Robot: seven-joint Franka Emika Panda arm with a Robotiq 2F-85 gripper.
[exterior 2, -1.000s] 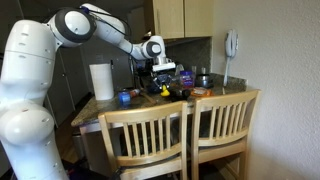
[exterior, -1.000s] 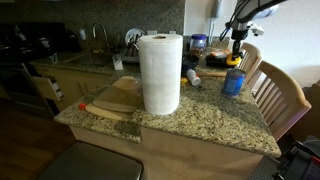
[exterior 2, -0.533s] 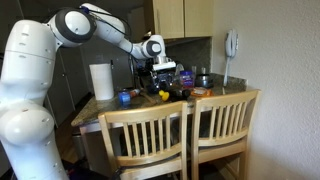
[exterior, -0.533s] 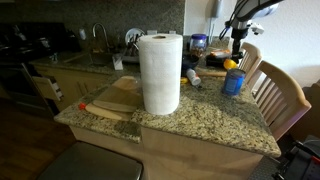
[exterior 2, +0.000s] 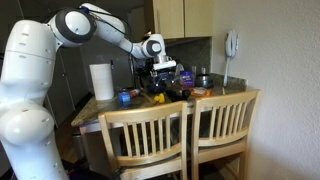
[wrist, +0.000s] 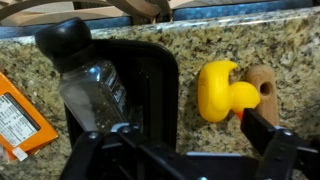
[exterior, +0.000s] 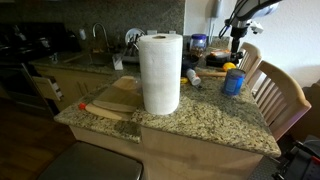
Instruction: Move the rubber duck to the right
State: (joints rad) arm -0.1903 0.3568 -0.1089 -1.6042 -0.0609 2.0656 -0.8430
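Note:
The rubber duck (wrist: 224, 90) is a small yellow toy lying on the granite counter, its beak towards a wooden peg (wrist: 265, 84). My gripper (wrist: 192, 128) hangs just above it, open, with the duck free between and beyond the spread fingers (wrist: 262, 128). In both exterior views the duck (exterior: 229, 66) (exterior 2: 158, 98) rests on the counter below the gripper (exterior: 237, 47) (exterior 2: 163, 86), close to the blue can (exterior: 233, 82).
A glass bottle with a black cap (wrist: 85, 75) lies on a black tray (wrist: 155, 85) beside the duck. An orange packet (wrist: 20, 115) lies further off. A tall paper-towel roll (exterior: 160, 72) stands mid-counter. Wooden chairs (exterior 2: 185, 135) line the counter edge.
The jaws have gone from shut on the duck to fully open. The duck now rests on the counter, released. The arm has barely moved.

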